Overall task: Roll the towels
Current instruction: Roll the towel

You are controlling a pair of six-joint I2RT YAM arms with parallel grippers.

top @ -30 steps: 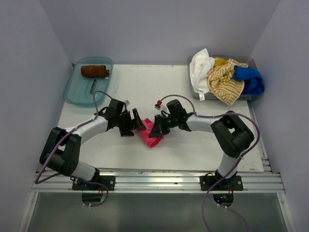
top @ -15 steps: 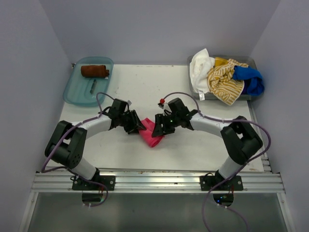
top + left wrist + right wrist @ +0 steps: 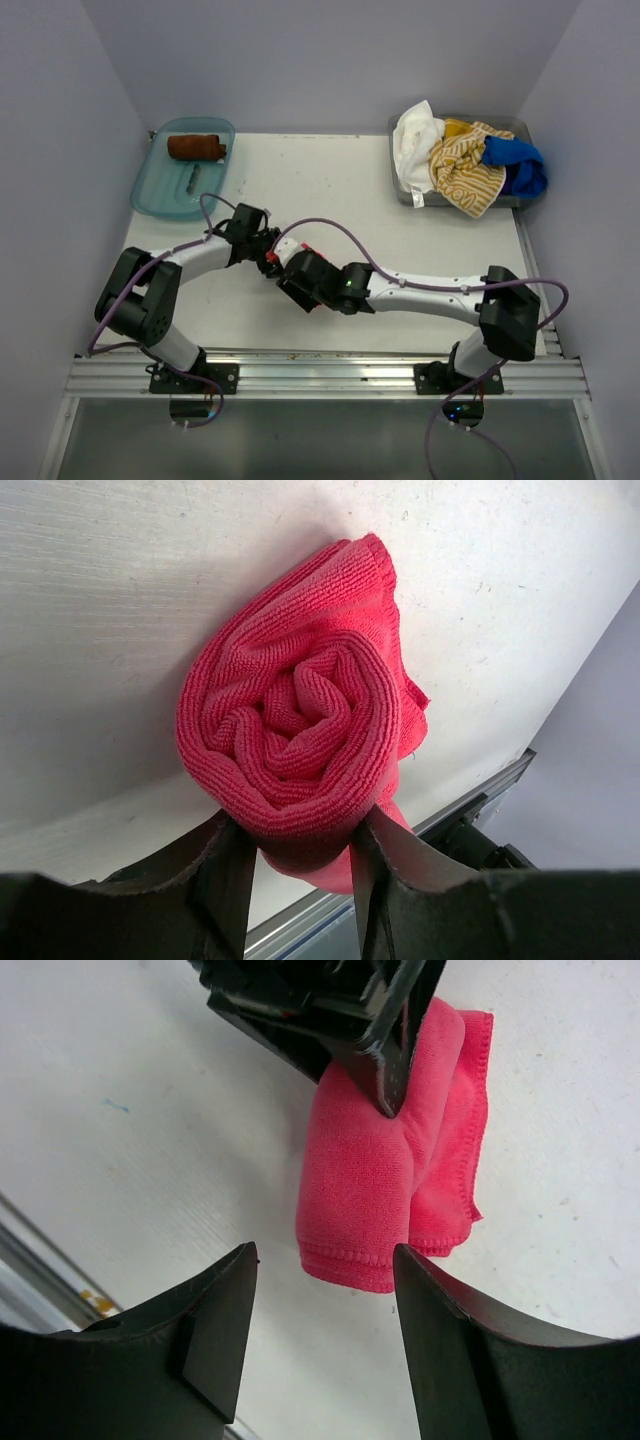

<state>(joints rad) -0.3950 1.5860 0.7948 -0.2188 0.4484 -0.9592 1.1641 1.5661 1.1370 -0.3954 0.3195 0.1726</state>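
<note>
Pink towel [image 3: 300, 720] in left gripper [image 3: 300, 832]

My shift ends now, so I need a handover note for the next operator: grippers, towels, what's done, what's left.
Grippers: the left gripper is shut on one end of the rolled pink towel, which lies on the table. The right gripper is open and empty, just short of the other end.
Done: brown towel rolled, lying in the tray; pink towel rolled.
Left: the pink roll probably goes to the tray. The white towel, striped towel and blue towel sit unrolled in the bin.
</note>
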